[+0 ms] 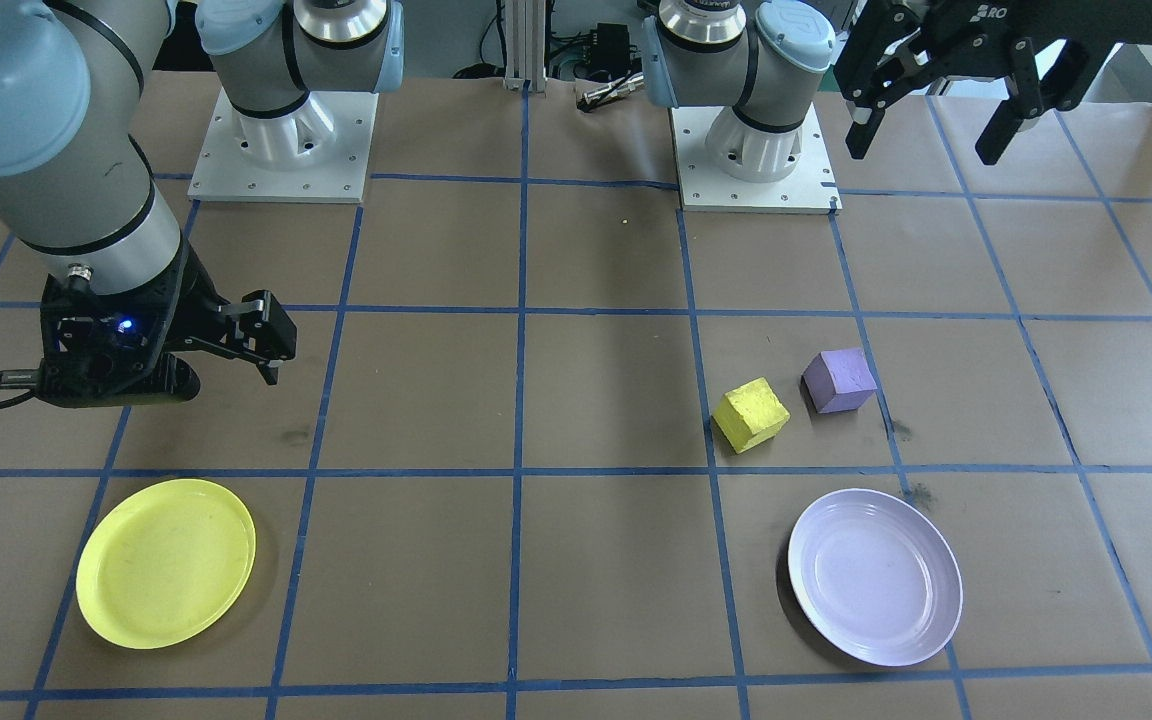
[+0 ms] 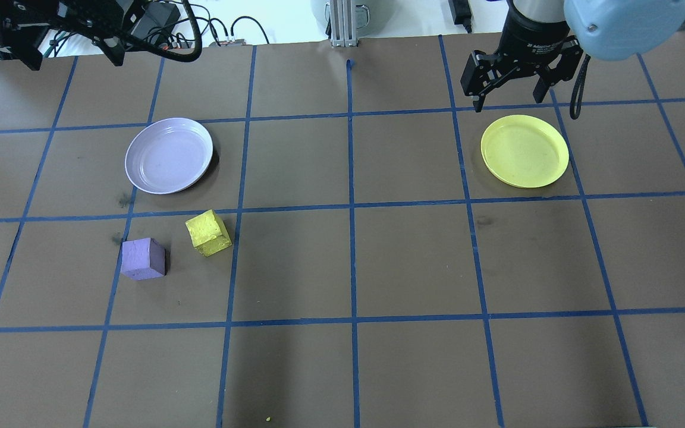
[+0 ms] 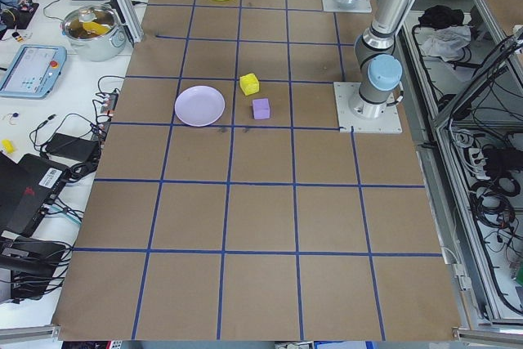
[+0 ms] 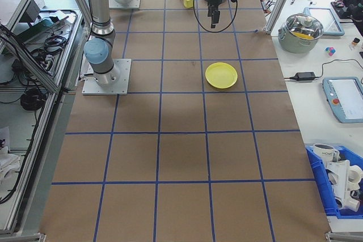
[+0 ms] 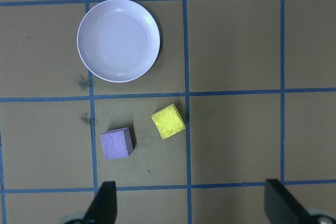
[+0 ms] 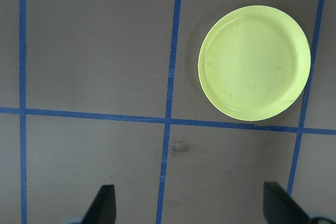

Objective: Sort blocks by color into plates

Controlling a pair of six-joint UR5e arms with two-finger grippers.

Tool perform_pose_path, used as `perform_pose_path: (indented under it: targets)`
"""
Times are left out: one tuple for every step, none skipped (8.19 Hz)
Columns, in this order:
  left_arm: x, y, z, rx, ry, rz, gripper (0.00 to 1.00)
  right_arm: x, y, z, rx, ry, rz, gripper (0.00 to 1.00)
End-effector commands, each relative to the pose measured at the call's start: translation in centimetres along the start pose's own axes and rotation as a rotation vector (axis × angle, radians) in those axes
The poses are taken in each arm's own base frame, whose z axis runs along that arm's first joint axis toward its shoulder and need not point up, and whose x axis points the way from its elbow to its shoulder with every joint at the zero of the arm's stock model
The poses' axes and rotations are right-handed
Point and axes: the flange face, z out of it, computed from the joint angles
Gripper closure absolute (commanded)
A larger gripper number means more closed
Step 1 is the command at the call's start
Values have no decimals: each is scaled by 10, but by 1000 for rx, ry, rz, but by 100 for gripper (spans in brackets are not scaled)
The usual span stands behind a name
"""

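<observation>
Both blocks lie on the left arm's side; nothing sorted yet.

The left gripper (image 1: 946, 95) hangs high with its jaws spread wide and empty. In its wrist view the purple block (image 5: 116, 144) and yellow block (image 5: 168, 121) sit ahead of the fingertips, near each other but apart, with the lavender plate (image 5: 118, 40) beyond them. The yellow block sits skewed to the grid lines, so the wrist would likely need turning. The right gripper (image 2: 512, 83), also open and empty, hovers just beside the yellow plate (image 2: 524, 151), well apart from either block. Judgement: the left arm is the nearer one for the first pick.
</observation>
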Motion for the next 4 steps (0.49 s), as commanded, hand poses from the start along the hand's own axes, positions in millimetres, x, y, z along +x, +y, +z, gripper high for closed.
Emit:
perform_pose_path:
  targets:
    - [0,12,18,-16,2,1,0,0,0,2,-2,2,0,0]
    - [-4,13,26,-29,1,25,0,0,0,1,0,2,0,0]
    - [-28,6,35,-47,-1,82,0,0,0,2,-4,4,-2,0]
    - [-76,-2,51,-77,3,45,0,1,-1,4,-7,6,-2,0]
